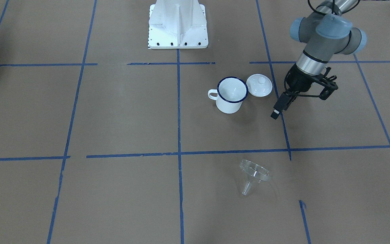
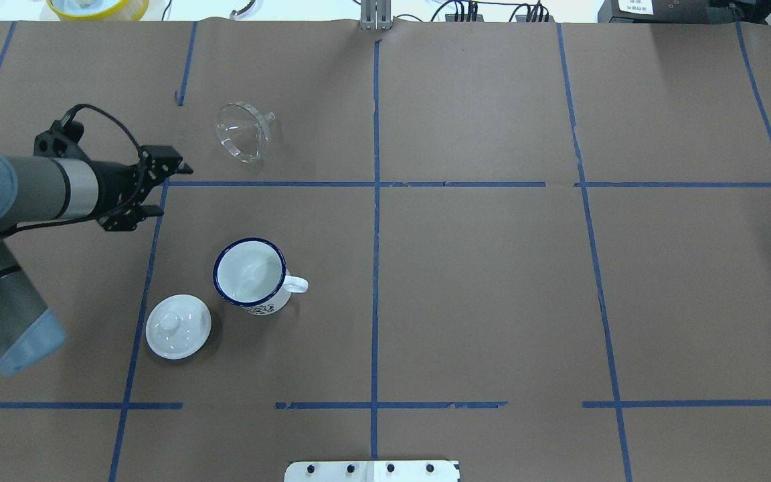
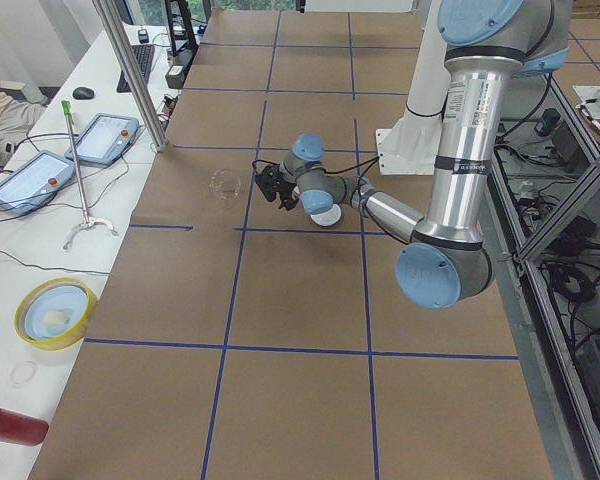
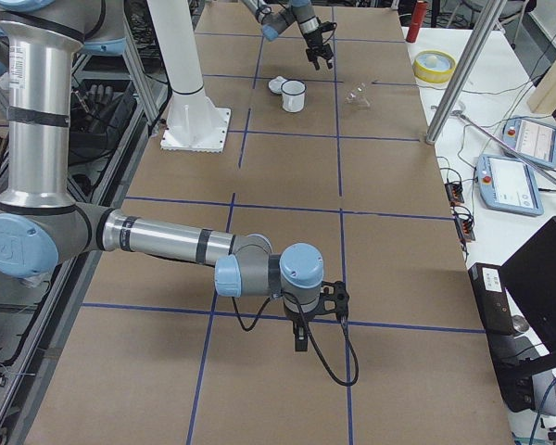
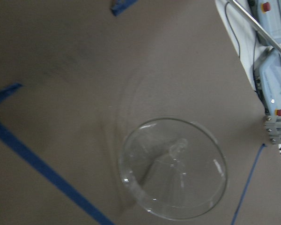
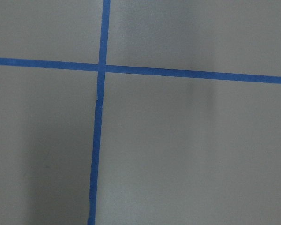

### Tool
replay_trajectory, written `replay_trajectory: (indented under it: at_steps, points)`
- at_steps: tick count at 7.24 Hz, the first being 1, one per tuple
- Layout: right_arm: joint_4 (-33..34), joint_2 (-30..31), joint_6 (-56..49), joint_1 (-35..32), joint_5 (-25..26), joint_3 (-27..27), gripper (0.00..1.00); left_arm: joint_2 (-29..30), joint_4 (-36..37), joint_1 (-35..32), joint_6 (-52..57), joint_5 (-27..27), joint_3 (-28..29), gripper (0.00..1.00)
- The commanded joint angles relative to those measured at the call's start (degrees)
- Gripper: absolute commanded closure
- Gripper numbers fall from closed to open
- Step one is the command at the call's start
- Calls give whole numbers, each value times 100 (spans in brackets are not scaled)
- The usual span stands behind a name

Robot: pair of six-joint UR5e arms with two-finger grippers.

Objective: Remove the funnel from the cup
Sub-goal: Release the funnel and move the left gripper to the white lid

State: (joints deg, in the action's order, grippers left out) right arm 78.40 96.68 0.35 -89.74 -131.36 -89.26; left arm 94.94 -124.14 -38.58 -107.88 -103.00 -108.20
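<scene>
L gripper (image 2: 173, 189): fingers apart, holding nothing, held above the table (image 2: 492, 301) near a crossing of the blue tape (image 2: 466, 184) lines. The funnel (image 2: 243, 131) lies on the table, out of the cup (image 2: 250, 274), tipped on its side. Front view shows its rim and spout both down on the table, spout pointing away from the robot base. Rel. to L gripper: the funnel is near but apart, no contact. In the overhead view it sits farther from the robot than the fingertips and more toward table centre. L wrist cam looks into the funnel mouth, spout seen through the clear cone, lower-centre of that view. The funnel and cup are well apart, w/ one tape line running btwn them: funnel in the far cell, cup in the nearer one. The cup stands upright, handle toward table centre, white inside showing. A white lid (image 2: 178, 327), knob up, lies just beside the cup on the robot's L side and a bit nearer the base. Overhead view shows a small gap, not touching. R gripper (image 4: 300, 341): seen only in the R-side view, held well above the table, far from all objs. Can't tell if its fingers are apart or together. R wrist cam shows only table + a tape crossing. Count: funnel ×1, cup ×1, lid ×1, arms ×2, grippers ×2.
</scene>
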Motion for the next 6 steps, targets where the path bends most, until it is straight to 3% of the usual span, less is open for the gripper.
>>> replay_trajectory:
  at_steps: [1,3,6]
  points:
    - [0,0,0,0,5,-4,0,-195,1687,770,75,-19,-833,4]
    - [0,0,0,0,-4,5,0,-195,1708,1071,65,-1,-809,6]
    - [0,0,0,0,-4,5,0,-160,1709,1186,65,17,-756,17]
